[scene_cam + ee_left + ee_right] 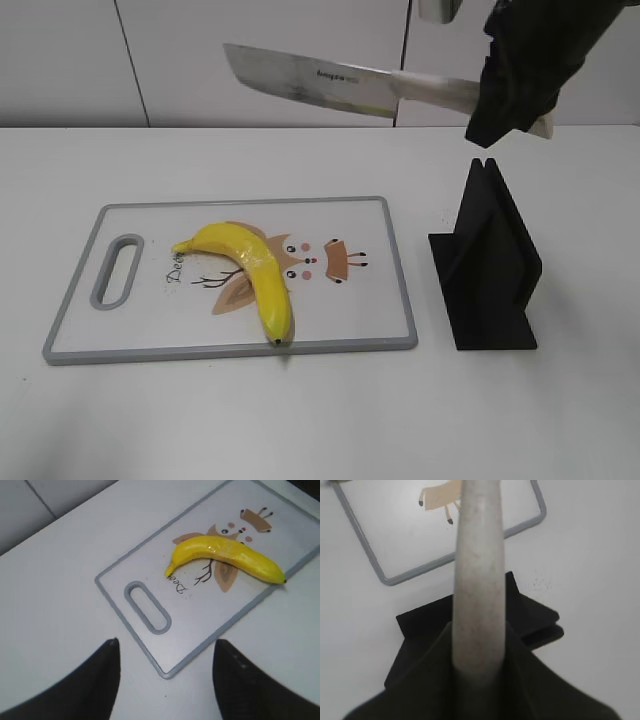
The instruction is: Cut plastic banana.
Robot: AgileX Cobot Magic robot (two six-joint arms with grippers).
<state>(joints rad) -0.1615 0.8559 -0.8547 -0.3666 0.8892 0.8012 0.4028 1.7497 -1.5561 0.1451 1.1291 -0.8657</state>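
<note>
The plastic banana (250,270) is glossy yellow and lies whole on the white cutting board (150,330), its dark tip near the front edge. It also shows in the left wrist view (225,557). My right gripper (512,85) is shut on the pale handle (477,580) of a cleaver, holding the blade (310,80) tilted in the air, high above the board's far right corner. My left gripper (165,672) is open and empty above the bare table, just off the board's handle-end corner; it is out of the exterior view.
A black knife stand (487,265) sits to the right of the board, below my right gripper; it also shows in the right wrist view (530,615). The board has a grey rim and a handle slot (117,270) at its left end. A white wall stands behind the table.
</note>
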